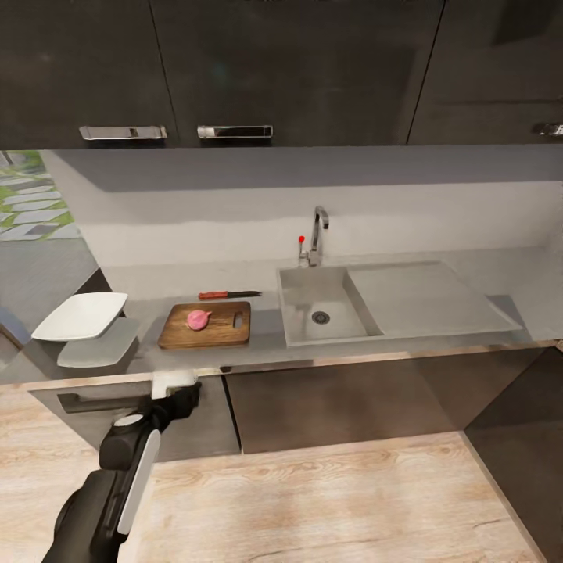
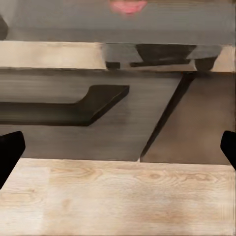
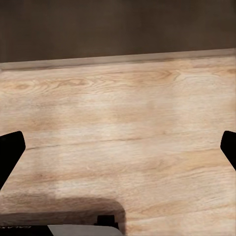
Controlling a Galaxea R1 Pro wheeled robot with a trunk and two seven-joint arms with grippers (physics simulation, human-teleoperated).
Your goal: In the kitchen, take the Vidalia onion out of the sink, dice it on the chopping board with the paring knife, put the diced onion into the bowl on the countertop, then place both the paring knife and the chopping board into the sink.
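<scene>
The glossy grey countertop [image 1: 274, 344] runs under dark wall cabinets [image 1: 297, 70], with pale wood floor [image 1: 328, 500] below. On it the chopping board [image 1: 206, 325] carries the Vidalia onion [image 1: 199, 318]; the paring knife [image 1: 228, 295] lies just behind the board. The sink [image 1: 327, 306] sits to the right (tap with red knob behind it), and the white bowl [image 1: 80, 315] is at the far left. The left gripper [image 2: 118, 147] faces the lower cabinets, fingers spread wide; the right gripper [image 3: 118, 147] hangs over the floor, likewise spread.
</scene>
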